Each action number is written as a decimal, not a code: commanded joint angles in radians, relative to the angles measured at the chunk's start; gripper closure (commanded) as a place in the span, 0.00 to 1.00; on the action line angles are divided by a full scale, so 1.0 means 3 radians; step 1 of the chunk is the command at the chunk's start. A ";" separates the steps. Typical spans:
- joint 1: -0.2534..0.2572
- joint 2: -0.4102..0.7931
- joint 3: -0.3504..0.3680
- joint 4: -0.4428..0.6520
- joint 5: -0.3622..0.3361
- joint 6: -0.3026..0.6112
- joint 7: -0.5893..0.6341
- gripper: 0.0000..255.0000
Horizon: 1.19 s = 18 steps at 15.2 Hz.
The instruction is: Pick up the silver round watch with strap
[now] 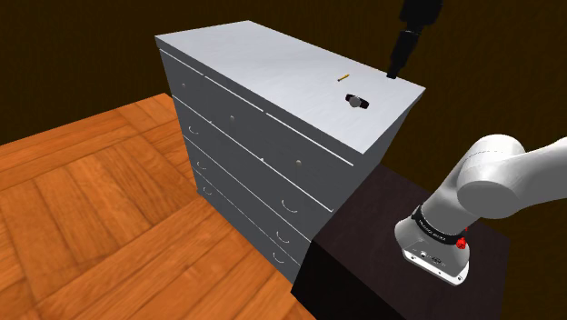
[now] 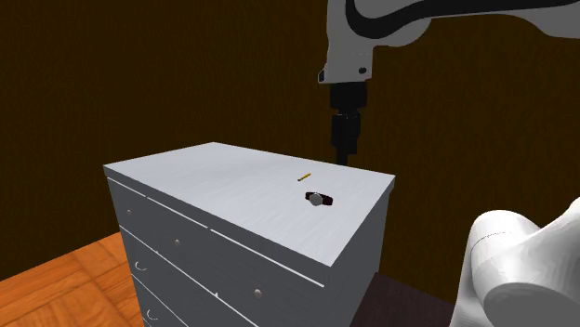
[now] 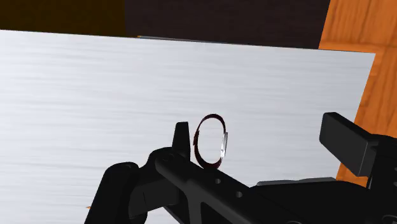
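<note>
The watch (image 1: 356,101) lies on the white dresser top (image 1: 254,64), near its corner closest to the arm. It has a silver round face and a dark strap, and also appears as the watch (image 2: 320,198). My black gripper (image 1: 392,68) hangs above the top's edge, a little beyond the watch and apart from it. From the other side, the gripper (image 2: 345,149) points straight down. In the wrist view the gripper (image 3: 264,137) is open. The watch (image 3: 210,141) shows between the fingers, close to one fingertip (image 3: 181,135), untouched.
A small yellow stick (image 1: 343,77) lies on the top just past the watch, seen again as the stick (image 2: 302,175). The dresser has several drawers (image 1: 245,155). My dark stand (image 1: 363,264) sits beside it on a wooden floor (image 1: 91,200).
</note>
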 commanded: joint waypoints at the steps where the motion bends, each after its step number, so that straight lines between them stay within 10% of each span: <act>1: 0.0000 0.0000 0.0000 0.0000 0.0000 0.0000 0.0000 0.00; 8: -0.0028 0.0989 -0.0056 0.0305 0.0148 0.0349 0.0199 0.00; 18: -0.0033 0.1001 -0.0064 -0.0030 0.0145 0.0691 0.0194 0.00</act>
